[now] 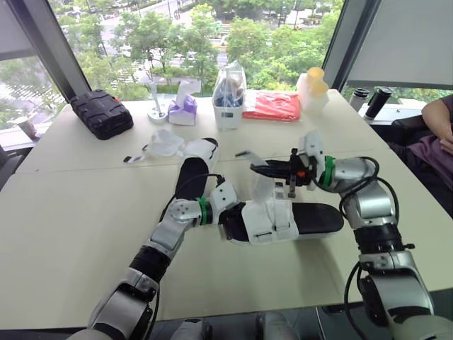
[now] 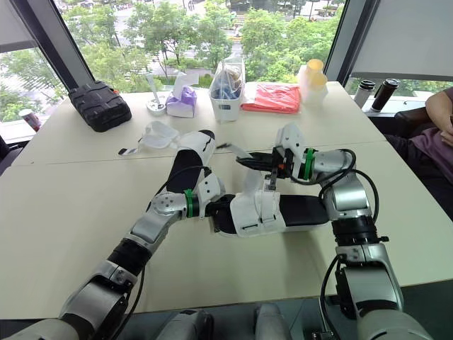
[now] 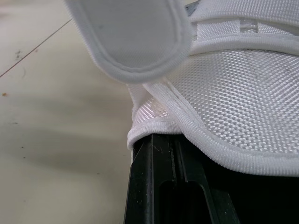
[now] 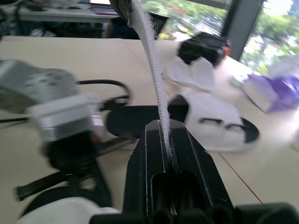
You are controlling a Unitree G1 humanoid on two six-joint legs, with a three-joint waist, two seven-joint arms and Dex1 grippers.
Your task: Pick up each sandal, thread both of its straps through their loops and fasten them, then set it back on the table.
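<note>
The near sandal (image 1: 283, 221), black sole with a white mesh upper, lies on the table (image 1: 78, 212) between my arms. My left gripper (image 1: 228, 221) is shut on its left end; in the left wrist view a black finger (image 3: 163, 186) sits under the white upper (image 3: 243, 93). My right gripper (image 1: 256, 168) is shut on a white strap (image 4: 150, 51) of this sandal, held raised above the upper. The strap runs between the fingers (image 4: 140, 163). A second sandal (image 1: 192, 170) lies behind, its white straps (image 1: 164, 144) spread open.
Along the far edge stand a black case (image 1: 101, 112), a purple tissue box (image 1: 182, 110), a white container (image 1: 228, 99), a red bag (image 1: 272, 105) and yellow-capped bottles (image 1: 313, 85). A person (image 1: 439, 134) sits at the right.
</note>
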